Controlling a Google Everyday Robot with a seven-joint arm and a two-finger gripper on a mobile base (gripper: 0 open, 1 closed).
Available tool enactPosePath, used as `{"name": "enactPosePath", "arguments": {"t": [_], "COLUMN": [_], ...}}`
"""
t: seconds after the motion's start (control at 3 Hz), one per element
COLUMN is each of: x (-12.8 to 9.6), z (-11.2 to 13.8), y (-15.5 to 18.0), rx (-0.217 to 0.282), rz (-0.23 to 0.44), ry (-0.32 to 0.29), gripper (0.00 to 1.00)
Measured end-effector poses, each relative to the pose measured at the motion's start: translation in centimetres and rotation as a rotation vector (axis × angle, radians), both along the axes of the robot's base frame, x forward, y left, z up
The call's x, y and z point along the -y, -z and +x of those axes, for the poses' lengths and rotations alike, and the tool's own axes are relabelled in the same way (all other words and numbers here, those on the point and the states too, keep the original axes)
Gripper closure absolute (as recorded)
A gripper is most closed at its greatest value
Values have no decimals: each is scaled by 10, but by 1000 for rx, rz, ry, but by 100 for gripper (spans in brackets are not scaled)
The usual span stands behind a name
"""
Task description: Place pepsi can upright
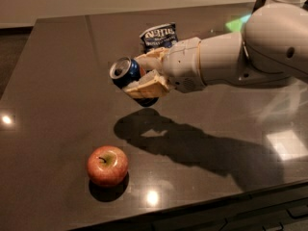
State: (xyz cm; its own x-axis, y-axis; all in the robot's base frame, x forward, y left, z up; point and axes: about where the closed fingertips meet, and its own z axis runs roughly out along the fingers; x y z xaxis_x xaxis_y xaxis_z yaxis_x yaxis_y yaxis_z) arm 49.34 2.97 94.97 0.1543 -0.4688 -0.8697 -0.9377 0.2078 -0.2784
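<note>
The gripper [140, 76] is clenched on the pepsi can [124, 70] and holds it in the air above the dark table [57, 81], with 1 finger [148, 86] under the can's side and the other over it. The can is tilted, closer to upright than to horizontal, with its silver end facing away from the wrist. The shadow [144, 124] falls on the table below the gripper, apart from the can, so the can is judged clear of the surface. Done: the can is grasped and raised. Left: turning it so that 1 end points down, lowering it to the table, and letting go. An apple [107, 165] stands near, below and left of the gripper; a blue chip bag [159, 36] lies behind it. Hidden: the can's far end and most of its logo, covered by the fingers; the arm [269, 47] is cut off at the right edge
</note>
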Motion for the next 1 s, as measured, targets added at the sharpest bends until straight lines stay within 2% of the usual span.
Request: {"name": "enactPosePath", "arguments": {"t": [0.33,0.67,1.0], "x": [2,8,14], "z": [14,27,37], "y": [4,11,18], "rx": [25,6,-47], "rz": [108,176,216], "ry": [56,108,168], "gripper": [100,100,100]}}
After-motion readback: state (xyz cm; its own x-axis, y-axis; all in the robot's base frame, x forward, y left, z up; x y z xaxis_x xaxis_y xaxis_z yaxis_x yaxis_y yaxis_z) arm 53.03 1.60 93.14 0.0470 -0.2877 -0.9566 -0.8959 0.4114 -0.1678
